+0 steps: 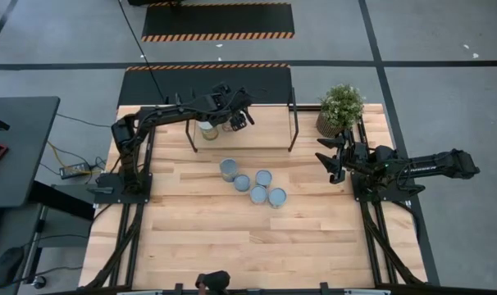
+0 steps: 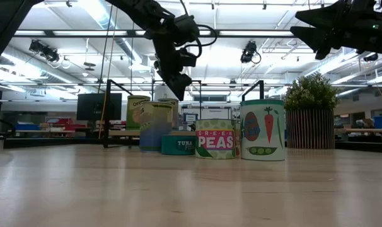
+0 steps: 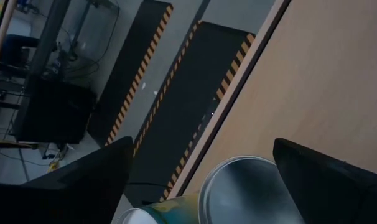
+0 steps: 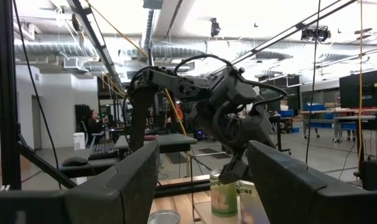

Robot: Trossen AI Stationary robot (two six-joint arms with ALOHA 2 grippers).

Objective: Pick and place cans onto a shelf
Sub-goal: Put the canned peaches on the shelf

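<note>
Two cans stand upright on the shelf [image 1: 257,138] at the table's far side: one [image 1: 207,127] with a yellow-green label and one [image 1: 229,124] beside it. My left gripper [image 1: 237,120] hovers open just above them. In the left wrist view its fingers stand wide on either side of a silvery can top [image 3: 244,190] without touching it. Several more cans [image 1: 253,184] stand in a cluster on their bases at mid-table; they also show in the low view [image 2: 215,139]. My right gripper [image 1: 331,164] waits open and empty at the table's right side.
A potted green plant [image 1: 341,106] stands at the far right, next to the shelf's right post [image 1: 294,123] and just beyond my right gripper. The shelf's black uprights [image 2: 109,113] rise on both sides of the shelved cans. Bare tabletop [image 1: 232,246] lies toward the near edge.
</note>
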